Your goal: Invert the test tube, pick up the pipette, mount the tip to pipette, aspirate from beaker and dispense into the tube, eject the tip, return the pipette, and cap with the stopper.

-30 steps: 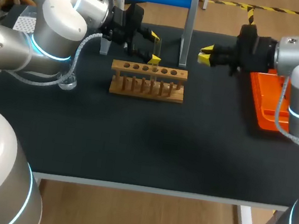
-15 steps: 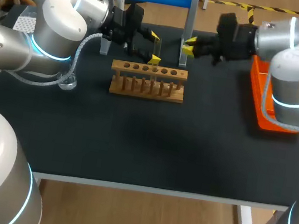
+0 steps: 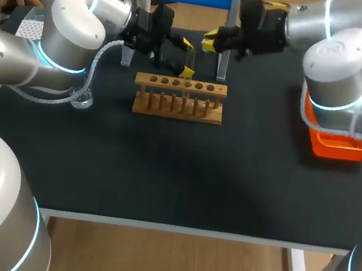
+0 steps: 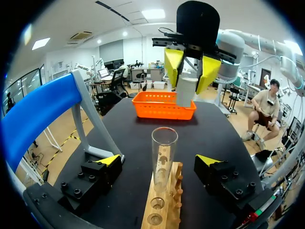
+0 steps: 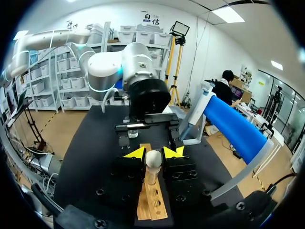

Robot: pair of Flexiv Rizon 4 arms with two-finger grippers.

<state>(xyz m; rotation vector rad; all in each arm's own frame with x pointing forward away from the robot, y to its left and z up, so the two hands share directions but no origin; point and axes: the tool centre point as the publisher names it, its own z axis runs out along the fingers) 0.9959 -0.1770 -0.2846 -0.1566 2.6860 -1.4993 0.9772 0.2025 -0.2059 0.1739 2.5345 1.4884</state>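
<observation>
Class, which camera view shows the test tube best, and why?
The left wrist view: the test tube stands upright in the rack, clear and close, mouth up. The head view shows only a faint glassy sliver. In the right wrist view the stopper in the right claw partly hides it.

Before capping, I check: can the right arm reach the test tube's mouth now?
Probably yes: the test tube stands in the rack, mouth uncovered; the left gripper is open, fingers clear at both sides; the right gripper holds the stopper beyond.
</observation>
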